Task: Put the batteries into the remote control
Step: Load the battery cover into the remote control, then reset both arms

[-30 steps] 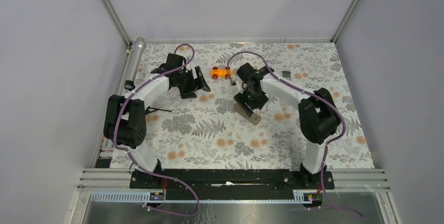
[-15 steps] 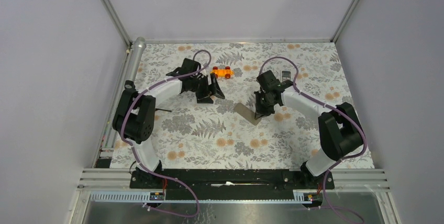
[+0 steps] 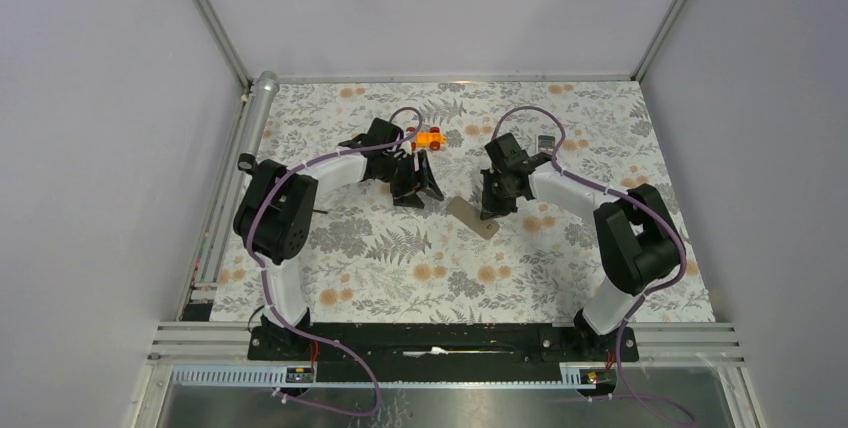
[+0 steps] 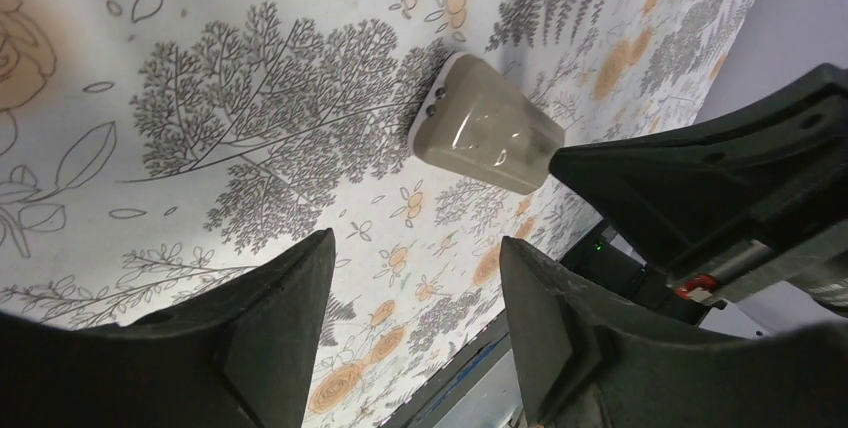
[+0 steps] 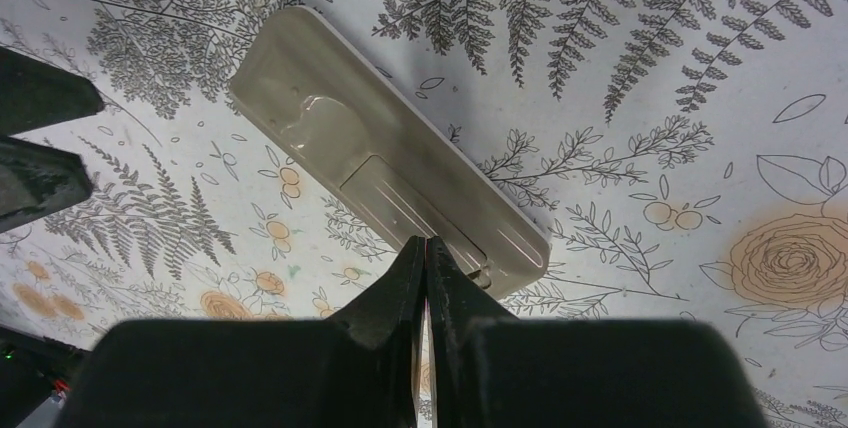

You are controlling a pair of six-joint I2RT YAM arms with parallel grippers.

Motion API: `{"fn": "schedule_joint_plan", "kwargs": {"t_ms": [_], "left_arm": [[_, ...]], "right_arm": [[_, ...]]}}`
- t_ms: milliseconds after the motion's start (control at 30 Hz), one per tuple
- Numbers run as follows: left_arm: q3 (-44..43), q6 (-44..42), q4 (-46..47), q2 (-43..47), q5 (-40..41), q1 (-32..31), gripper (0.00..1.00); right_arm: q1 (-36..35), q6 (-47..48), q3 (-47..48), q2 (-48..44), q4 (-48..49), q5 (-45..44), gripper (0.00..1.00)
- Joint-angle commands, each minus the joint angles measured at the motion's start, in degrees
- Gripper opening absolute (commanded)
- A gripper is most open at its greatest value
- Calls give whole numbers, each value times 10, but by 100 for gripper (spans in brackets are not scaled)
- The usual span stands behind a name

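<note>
The right end effector (image 5: 427,248), fingers together, is hanging over the slim grey-brown-backed remote control (image 5: 380,173) (lying face down); the left end effector (image 4: 415,263) is gaping apart.

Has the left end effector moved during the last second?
Yes. The left end effector moved rightward, from left of the orange toy car to in front of it, toward the remote control.

no lettering, label, brand or number can be read anywhere in these views.
</note>
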State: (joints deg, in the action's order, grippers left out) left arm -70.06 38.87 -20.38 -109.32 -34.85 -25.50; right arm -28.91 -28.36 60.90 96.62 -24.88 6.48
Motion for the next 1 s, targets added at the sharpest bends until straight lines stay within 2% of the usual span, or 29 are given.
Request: {"fn": "schedule_joint_plan", "kwargs": {"t_ms": [0,367,533,733,800,867,967], "left_arm": [[-27,4,23,-1,-15,-2,63],[-26,-2,16,2,-8,-2,64],[-24,-20,12,41,30,0,64],[-35,-92,-11,165,133,2,71],[-43,-118,-24,209,158,2,78],[-52,-138,-35,247,176,2,97],[-77,-149,-70,300,214,2,99]], "right_arm": [[-9,-3,18,18,6,-22,7],[-24,-2,7,33,3,-42,6],[-24,9,66,2,-27,-58,9],[-17,39,102,-98,-27,-167,42],[-9,58,105,-134,-26,-214,54],[-4,81,103,-172,-27,-275,67],[0,110,96,-236,-27,-386,90]]}}
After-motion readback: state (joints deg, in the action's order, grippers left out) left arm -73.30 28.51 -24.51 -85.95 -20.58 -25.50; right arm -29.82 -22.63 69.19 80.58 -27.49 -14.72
